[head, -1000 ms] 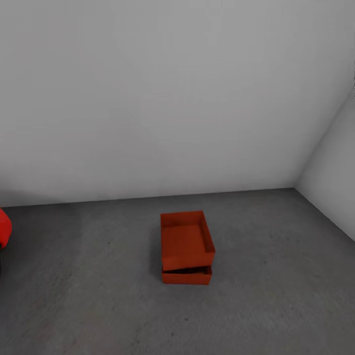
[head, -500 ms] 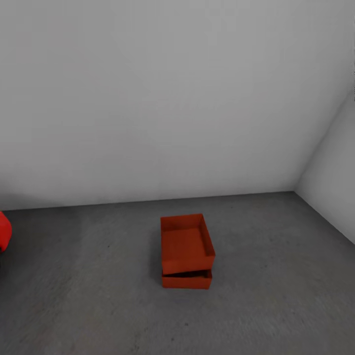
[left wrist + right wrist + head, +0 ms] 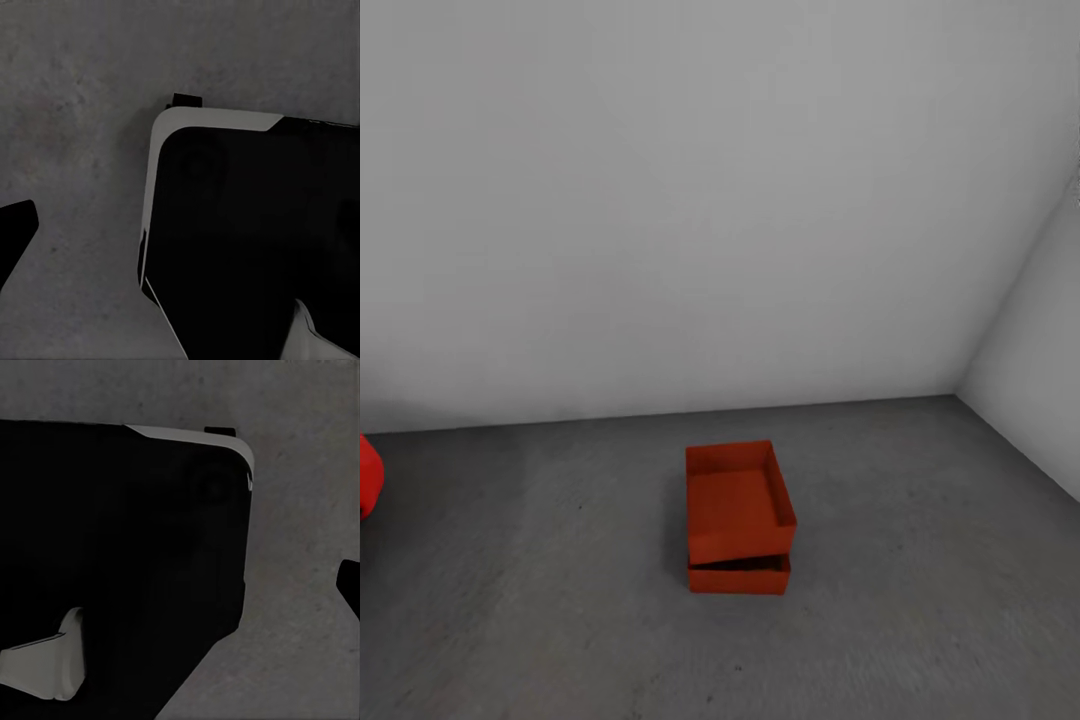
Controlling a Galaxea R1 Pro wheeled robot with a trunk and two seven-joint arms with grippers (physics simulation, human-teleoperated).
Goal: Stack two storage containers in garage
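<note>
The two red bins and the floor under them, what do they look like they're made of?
The upper container and lower container: probably plastic, going by thin, plain, evenly coloured matte walls. The floor: likely concrete, dark grey, matte and faintly speckled.

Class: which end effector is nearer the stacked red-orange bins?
Cannot tell. The stacked red-orange bins sit centred ahead on grey concrete floor; both wrist cameras face the robot's black body.

Two red-orange storage containers, stacked on the garage floor

Upper container: open-topped, rectangular, thin plain walls, empty, seated slightly askew on the lower container, of which only the front wall and a dark gap are seen. Both are set on the dark grey speckled concrete floor, near the white walls' corner.
</note>
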